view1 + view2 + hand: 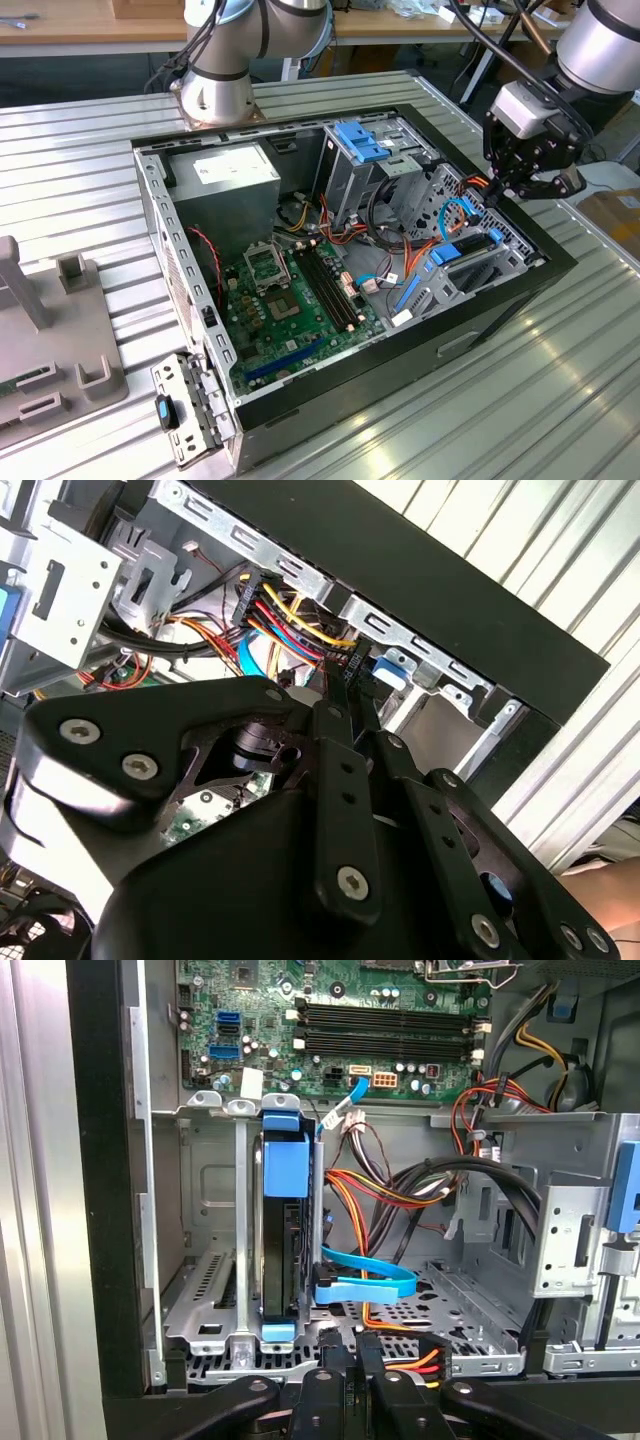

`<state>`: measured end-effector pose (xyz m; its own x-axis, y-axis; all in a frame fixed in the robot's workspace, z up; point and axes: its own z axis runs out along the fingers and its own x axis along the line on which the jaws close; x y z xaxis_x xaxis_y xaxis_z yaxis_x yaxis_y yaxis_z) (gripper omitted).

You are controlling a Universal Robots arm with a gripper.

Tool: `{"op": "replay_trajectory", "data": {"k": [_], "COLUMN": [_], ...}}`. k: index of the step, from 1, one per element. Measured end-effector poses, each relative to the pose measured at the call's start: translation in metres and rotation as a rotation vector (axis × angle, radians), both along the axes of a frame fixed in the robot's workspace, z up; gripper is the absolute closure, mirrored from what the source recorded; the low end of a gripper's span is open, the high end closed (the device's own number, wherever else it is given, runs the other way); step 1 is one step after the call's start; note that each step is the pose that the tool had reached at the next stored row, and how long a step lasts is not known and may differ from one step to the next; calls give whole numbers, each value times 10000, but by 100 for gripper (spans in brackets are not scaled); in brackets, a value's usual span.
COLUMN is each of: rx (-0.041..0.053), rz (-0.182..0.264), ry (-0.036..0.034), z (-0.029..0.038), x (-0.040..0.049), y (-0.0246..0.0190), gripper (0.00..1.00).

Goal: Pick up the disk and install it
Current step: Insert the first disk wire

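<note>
disk (281, 1230): seated on edge in the drive bay of the computer case (500, 300)
gripper (352, 1375): fingers closed on a black power connector, positioned above the case edge

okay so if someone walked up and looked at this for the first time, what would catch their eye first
Probably the open computer case lying on the ribbed metal table, its green motherboard exposed in the middle. Next, the black gripper hanging over the case's corner at the exterior view's right, above a tangle of orange and blue cables. In the first wrist view, the disk in its bright blue carrier stands on edge in a metal bay.
</note>
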<state>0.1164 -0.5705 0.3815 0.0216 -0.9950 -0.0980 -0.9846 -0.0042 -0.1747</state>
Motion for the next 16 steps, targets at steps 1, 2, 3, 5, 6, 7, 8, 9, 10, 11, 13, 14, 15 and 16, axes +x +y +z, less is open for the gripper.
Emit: {"op": "replay_trajectory", "data": {"k": [1, 2, 3, 5, 6, 7, 8, 9, 10, 11, 13, 14, 15, 16], "rx": [-2, -2, -3, -2, -1, -2, -1, -1, -1, -1, -1, -2, -1, -1], "rz": [0, 0, 0, 0, 0, 0, 0, 0, 1, 0, 0, 0, 0, -5], "ry": [0, 0, 0, 0, 0, 1, 0, 0, 0, 0, 0, 0, 0, 1], "z": [0, 1, 1, 0, 0, 1, 0, 0, 0, 0, 0, 0, 0, -2], "x": [0, 0, 0, -6, -6, -7, -7, -7, -7, -7, -7, -8, -8, -9], "y": [-10, -12, -13, -16, -16, -16, -16, -16, -15, -15, -16, -16, -16, -21], "gripper": [83, 83, 83, 83, 83, 83, 83, 83, 83, 83, 83, 83, 83, 83]}}
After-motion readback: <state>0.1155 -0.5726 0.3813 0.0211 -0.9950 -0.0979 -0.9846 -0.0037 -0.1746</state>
